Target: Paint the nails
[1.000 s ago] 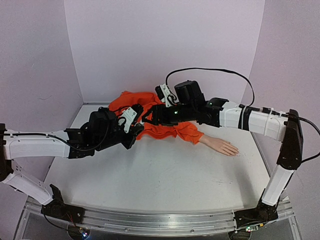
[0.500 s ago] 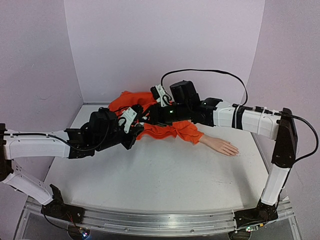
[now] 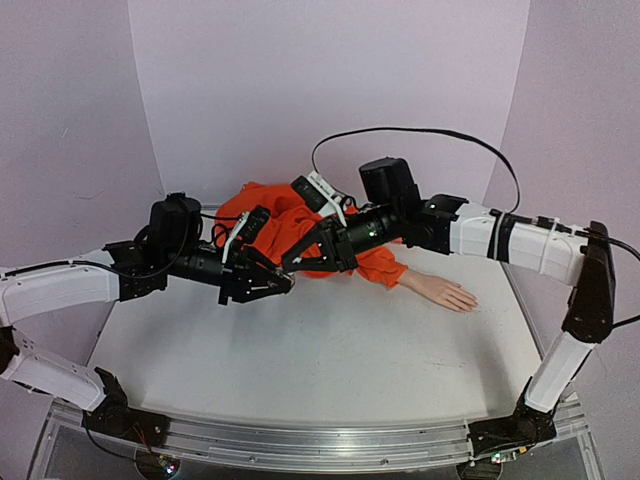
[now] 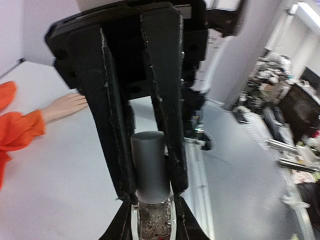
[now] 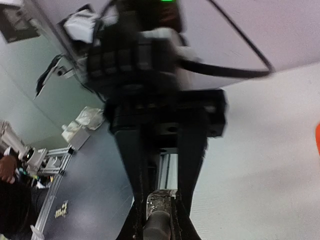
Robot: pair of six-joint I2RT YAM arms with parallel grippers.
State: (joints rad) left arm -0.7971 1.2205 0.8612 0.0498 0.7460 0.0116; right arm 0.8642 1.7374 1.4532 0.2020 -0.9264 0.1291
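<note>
White table [image 3: 330, 345], the nails [image 3: 470, 303] well right of right pincer [image 3: 293, 265].

Soft, even light, faint shadows on the table [image 3: 330, 350]; right wrist view motion-blurred, left's background soft.

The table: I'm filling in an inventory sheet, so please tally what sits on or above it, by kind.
tools: 2, left tool and right tool
mannequin hand: 1
orange sleeve: 1
bottle: 1
total: 5
</note>
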